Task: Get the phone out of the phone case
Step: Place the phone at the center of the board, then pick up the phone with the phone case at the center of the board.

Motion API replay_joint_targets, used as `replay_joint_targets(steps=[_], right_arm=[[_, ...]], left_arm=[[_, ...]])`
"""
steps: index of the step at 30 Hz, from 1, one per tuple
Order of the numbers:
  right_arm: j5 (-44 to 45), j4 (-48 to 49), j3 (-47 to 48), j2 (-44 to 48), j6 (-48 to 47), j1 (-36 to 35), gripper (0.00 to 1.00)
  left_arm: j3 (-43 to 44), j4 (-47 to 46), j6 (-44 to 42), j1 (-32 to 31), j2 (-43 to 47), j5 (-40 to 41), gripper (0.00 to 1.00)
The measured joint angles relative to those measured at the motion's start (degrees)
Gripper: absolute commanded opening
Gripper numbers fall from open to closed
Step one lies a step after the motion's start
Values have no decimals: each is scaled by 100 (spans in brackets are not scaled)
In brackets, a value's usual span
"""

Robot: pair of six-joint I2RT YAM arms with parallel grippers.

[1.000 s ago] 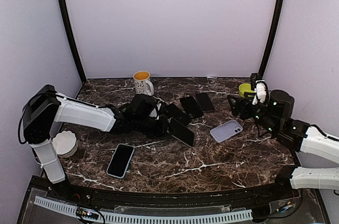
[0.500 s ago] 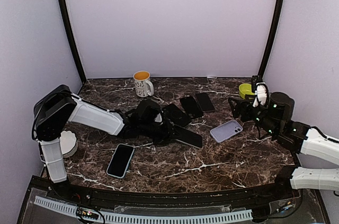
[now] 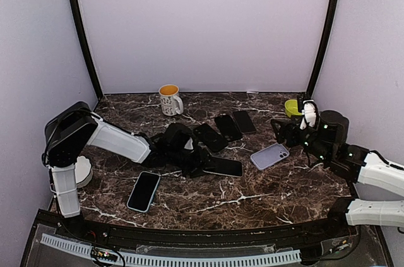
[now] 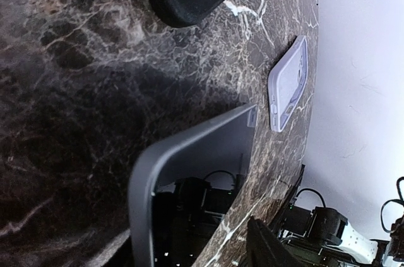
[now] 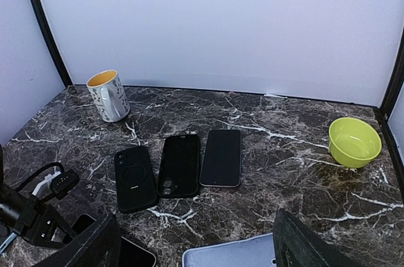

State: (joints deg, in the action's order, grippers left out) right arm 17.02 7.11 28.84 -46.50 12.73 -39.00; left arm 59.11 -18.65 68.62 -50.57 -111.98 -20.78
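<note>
Glossy phone [image 4: 202,153], matt black case [image 5: 134,178], polished veined-stone table [image 3: 265,194].

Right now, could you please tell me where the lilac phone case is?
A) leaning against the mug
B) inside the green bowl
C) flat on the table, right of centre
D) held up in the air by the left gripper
C: the lilac phone case lies flat on the marble table, right of centre, with no gripper closed on it.
</note>
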Motion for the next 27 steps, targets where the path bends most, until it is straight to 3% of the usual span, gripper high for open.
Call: replay_joint_targets(steps=[3, 15, 22, 27], right_arm=[[-79, -66, 13, -105, -20, 0, 84], [-918, -238, 750, -1342, -205, -2, 85], [-1624, -752, 2094, -2994, -323, -50, 86], [-1906, -1344, 3244, -4269, -481, -155, 87]], left_arm=[[-94, 103, -153, 70, 76, 24, 66], [-387, 1611, -1488, 721, 1305, 634, 72], [363, 3285, -3405, 1237, 2024, 1781, 97], [918, 3759, -4704, 1497, 2507, 2579, 98]])
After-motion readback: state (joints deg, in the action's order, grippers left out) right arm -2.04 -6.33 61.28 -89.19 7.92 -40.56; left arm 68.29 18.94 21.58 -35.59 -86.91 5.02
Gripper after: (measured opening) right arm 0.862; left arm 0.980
